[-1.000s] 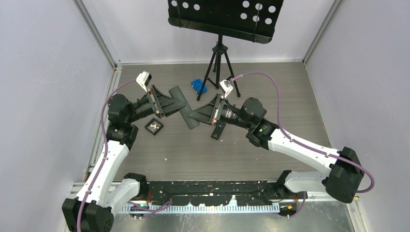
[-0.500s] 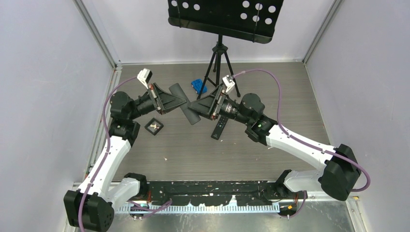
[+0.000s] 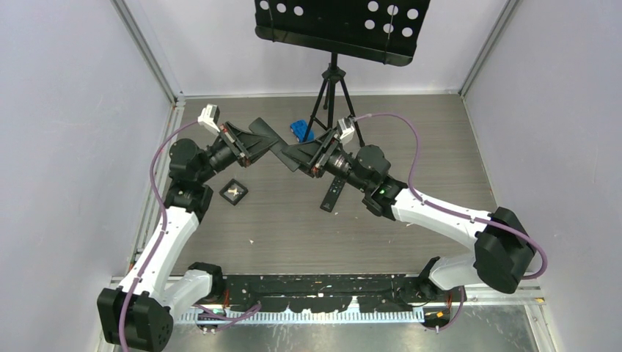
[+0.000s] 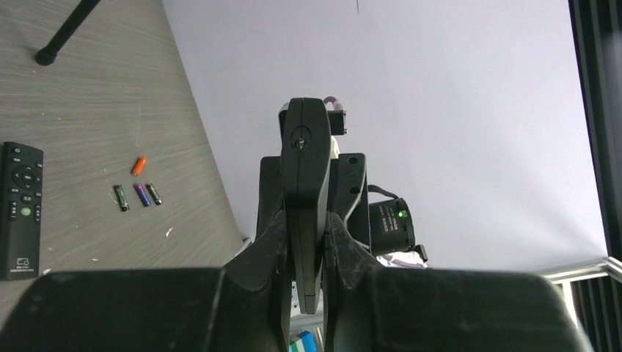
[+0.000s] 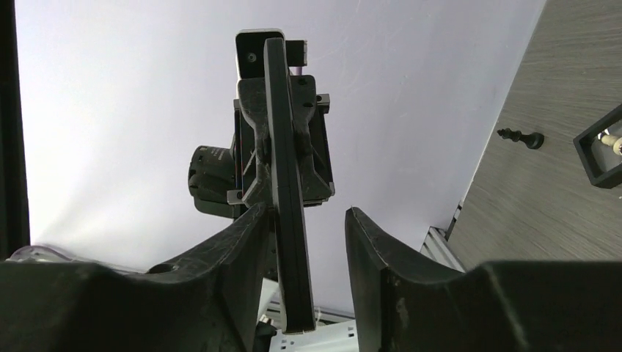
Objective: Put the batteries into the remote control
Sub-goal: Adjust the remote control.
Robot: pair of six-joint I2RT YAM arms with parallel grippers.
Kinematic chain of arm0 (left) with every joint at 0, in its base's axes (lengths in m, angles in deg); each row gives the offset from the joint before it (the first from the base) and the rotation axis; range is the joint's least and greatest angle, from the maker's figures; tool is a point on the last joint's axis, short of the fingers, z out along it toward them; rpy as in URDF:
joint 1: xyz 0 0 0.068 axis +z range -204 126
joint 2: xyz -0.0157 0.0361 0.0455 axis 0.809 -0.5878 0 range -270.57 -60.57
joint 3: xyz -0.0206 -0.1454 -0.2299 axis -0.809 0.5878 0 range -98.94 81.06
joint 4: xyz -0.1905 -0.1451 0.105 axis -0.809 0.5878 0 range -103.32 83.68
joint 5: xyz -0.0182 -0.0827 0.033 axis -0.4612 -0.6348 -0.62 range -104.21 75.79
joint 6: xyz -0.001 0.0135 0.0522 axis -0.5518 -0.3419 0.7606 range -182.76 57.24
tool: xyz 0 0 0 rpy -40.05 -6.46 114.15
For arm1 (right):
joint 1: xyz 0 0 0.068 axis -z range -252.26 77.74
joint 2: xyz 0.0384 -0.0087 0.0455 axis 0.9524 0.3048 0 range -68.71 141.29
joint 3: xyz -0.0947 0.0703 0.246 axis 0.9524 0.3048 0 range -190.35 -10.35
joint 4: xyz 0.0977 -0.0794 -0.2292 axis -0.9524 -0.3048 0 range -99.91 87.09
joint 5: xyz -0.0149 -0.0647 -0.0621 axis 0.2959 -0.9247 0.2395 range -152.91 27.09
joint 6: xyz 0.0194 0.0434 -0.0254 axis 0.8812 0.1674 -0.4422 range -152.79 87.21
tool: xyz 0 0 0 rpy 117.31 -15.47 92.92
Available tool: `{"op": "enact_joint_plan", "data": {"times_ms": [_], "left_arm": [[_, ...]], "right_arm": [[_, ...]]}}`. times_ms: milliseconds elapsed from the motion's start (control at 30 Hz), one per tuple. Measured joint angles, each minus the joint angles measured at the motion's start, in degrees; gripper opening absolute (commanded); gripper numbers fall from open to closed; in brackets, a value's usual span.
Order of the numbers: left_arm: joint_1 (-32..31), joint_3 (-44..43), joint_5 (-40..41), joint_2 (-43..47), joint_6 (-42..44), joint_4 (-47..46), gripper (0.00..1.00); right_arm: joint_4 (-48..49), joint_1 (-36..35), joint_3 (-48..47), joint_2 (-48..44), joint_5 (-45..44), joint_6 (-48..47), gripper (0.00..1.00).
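Grey table (image 3: 293, 227): remote control (image 4: 304, 169) held aloft above it.
Left gripper (image 4: 304, 233) clamps it; right gripper (image 5: 308, 220) has fingers apart, one apparently touching it; batteries (image 4: 136, 192) on table, left of left fingers.

The right gripper (image 5: 308, 214) has its fingers apart. The thin remote control (image 5: 291, 257) touches one finger (image 5: 235, 246), with a gap to the other. The left gripper (image 5: 277, 136) pinches its far end. A small black box (image 5: 598, 147) sits on the table (image 5: 543, 213).
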Motion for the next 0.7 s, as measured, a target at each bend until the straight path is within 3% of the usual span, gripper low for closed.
{"op": "enact_joint_plan", "data": {"times_ms": [100, 433, 700], "left_arm": [[0.00, 0.02, 0.72, -0.63, -0.26, 0.04, 0.00], [0.00, 2.14, 1.18, -2.58, -5.16, -1.27, 0.00], [-0.52, 2.27, 0.55, -3.89, -7.80, -2.62, 0.00]], "right_arm": [[-0.22, -0.07, 0.00, 0.61, -0.96, 0.72, 0.44], [0.70, -0.09, 0.55, 1.90, -2.67, 0.85, 0.20], [6.88, 0.04, 4.20, 1.75, -3.06, 0.85, 0.16]]}}
